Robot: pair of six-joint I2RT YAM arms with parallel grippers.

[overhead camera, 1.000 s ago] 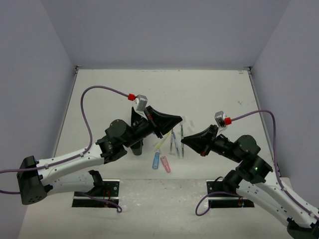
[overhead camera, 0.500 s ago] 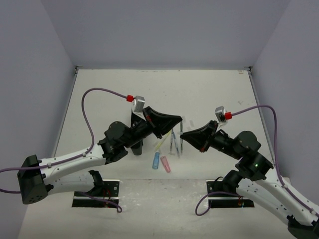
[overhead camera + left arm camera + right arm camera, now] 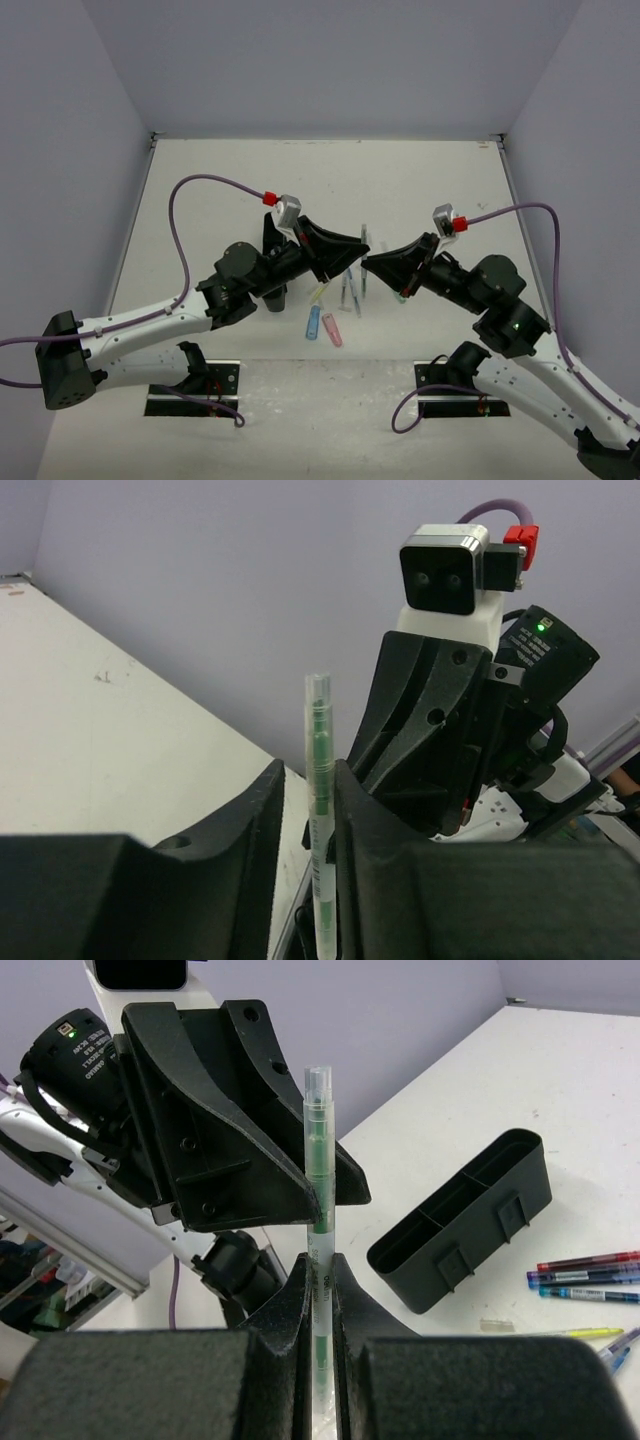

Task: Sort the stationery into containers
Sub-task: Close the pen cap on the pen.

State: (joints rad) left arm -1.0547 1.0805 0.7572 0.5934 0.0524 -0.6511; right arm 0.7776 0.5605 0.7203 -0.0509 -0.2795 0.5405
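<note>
Pen (image 3: 318, 1160), clear with green core, pinched by right gripper (image 3: 320, 1260); left gripper (image 3: 310, 772) hold unclear.

The top camera looked down from 6 o'clock over the whole table (image 3: 250, 180), while the wrist cameras faced each other closely, left toward 3 o'clock, right toward 9 o'clock, both sharing the green pen (image 3: 319, 810).

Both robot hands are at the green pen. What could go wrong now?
The green pen sticks far out of the right hand, so it might tilt or slip. The left hand shows a gap beside the pen; if the right lets go too soon, it could drop. The hands are close and could bump.
</note>
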